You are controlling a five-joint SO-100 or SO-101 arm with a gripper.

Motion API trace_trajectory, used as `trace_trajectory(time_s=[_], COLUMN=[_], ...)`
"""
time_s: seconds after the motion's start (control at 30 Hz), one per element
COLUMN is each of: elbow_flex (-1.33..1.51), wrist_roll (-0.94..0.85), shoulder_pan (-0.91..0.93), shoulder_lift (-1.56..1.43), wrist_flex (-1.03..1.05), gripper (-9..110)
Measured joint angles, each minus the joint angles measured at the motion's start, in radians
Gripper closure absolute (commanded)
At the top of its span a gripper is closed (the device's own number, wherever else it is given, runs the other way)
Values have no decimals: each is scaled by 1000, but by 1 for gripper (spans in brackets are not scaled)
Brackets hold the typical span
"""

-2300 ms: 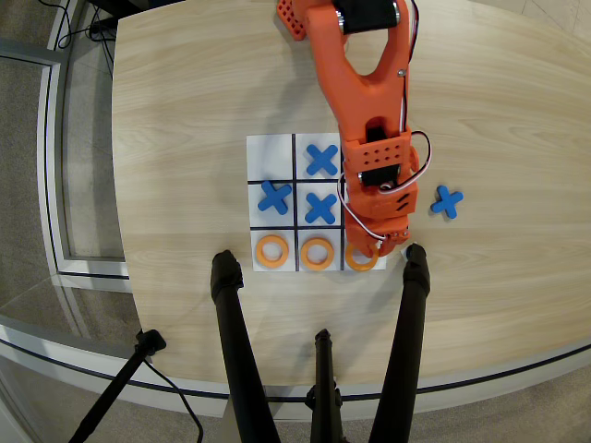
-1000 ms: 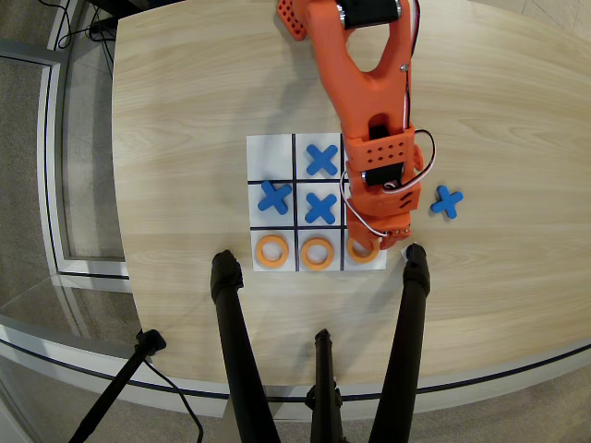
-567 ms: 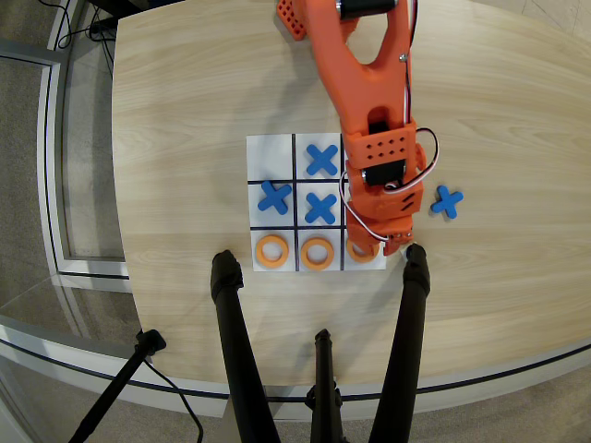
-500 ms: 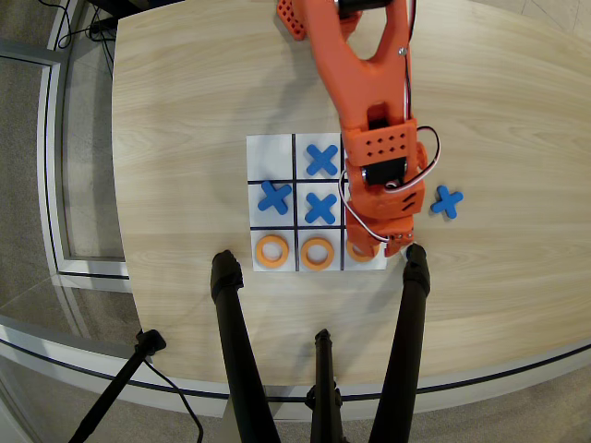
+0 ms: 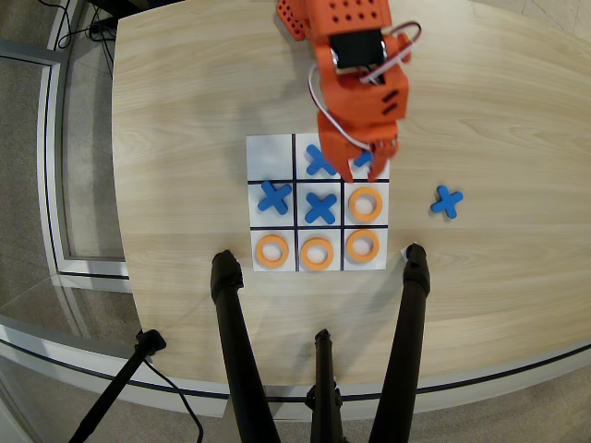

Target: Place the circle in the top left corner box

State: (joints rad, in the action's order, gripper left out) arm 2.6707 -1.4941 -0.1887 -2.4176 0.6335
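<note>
circle in corner box, apart from jaws

Three orange rings fill the board's bottom row, overhead view.

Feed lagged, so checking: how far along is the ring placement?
Looks done: the circle lies flat in the lower-right corner box in the overhead view, the arm's far left. The gripper hangs over the top row, holding no ring. Nothing seems left but parking.
</note>
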Motion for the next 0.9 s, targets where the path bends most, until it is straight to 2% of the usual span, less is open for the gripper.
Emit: trace_trajectory(time_s=[0.13, 0.33, 0.43, 0.7, 0.83, 0.9], elbow_flex=[201, 399, 445, 477, 477, 477], wrist_roll=[-54, -91, -92, -98, -101, -98], shoulder_pan=[23, 41, 63, 137, 290, 426], shoulder_lift=[-230, -532, -653, -881, -923, -946], wrist_flex=[63, 275, 374, 612, 640, 657], gripper=[93, 93, 102, 101, 101, 101])
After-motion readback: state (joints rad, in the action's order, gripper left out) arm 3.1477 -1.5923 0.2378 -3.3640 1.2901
